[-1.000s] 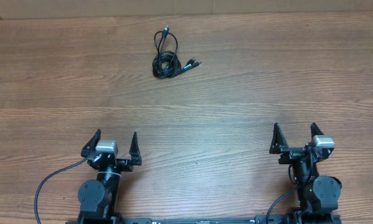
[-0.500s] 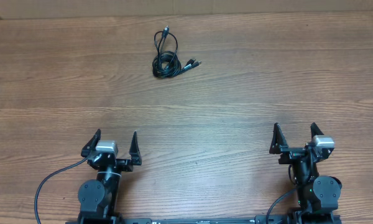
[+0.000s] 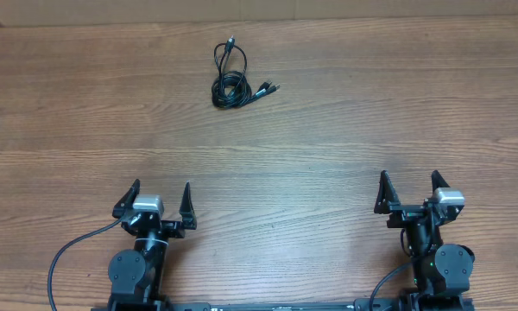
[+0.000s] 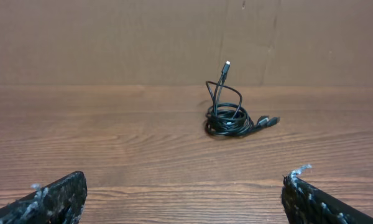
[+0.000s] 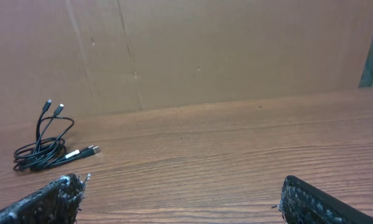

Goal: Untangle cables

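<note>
cables (image 3: 232,79) lie bundled, seemingly knotted, well apart from left tool (image 3: 161,184) and right tool (image 3: 407,174), both spread wide.

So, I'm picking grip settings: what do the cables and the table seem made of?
The cables: thin black cords, likely rubber or plastic jacketed, slightly glossy; the plug tips glint pale, so probably metal. The table: brown wood or wood-look laminate, with grain lines and plank seams, a mostly matte finish; which of the two cannot be told.
</note>
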Controlling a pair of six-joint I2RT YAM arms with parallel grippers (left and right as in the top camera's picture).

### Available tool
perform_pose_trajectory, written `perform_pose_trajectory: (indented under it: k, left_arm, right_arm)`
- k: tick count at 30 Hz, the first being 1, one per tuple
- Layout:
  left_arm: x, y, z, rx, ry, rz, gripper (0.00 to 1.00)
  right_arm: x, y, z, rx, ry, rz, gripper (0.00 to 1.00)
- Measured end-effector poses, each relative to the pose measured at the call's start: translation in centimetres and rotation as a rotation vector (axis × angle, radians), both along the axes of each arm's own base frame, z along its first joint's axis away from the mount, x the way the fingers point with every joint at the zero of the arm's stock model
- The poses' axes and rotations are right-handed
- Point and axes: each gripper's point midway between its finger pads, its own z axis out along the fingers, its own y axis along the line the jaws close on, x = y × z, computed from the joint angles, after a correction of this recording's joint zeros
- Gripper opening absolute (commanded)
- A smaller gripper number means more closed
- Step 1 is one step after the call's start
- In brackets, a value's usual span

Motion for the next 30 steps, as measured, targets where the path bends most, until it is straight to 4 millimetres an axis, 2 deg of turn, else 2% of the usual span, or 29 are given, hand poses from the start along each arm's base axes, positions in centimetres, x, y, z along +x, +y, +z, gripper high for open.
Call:
perform_pose_trajectory:
  k: [7, 11, 13, 15, 21, 23, 30]
  left_arm:
    - [0.1, 0.1, 2.8, -0.005, -0.113, 0.007, 1.00]
    - [0.0, 0.1, 3.2, -0.012, -0.115, 0.007, 1.00]
    - [-0.3, 0.1, 4.2, -0.016, -0.119, 0.007, 0.99]
    - [-0.8, 0.2, 6.1, -0.022, -0.135, 0.007, 0.99]
    - [-3.5, 0.0, 14.7, -0.042, -0.258, -0.014, 0.99]
    - [-4.2, -0.3, 17.1, -0.043, -0.279, -0.035, 1.00]
    - [-4.4, -1.7, 22.0, -0.040, -0.290, -0.116, 0.99]
  right_arm:
    - [0.0, 0.0, 0.0, 0.000, 0.000, 0.000, 1.00]
    - [0.0, 0.0, 0.0, 0.000, 0.000, 0.000, 1.00]
    - [0.0, 0.0, 0.0, 0.000, 0.000, 0.000, 1.00]
    - [0.0, 0.0, 0.0, 0.000, 0.000, 0.000, 1.00]
    - [0.0, 0.0, 0.0, 0.000, 0.000, 0.000, 1.00]
    - [0.0, 0.0, 0.0, 0.000, -0.001, 0.000, 1.00]
    - [0.0, 0.0, 0.0, 0.000, 0.000, 0.000, 1.00]
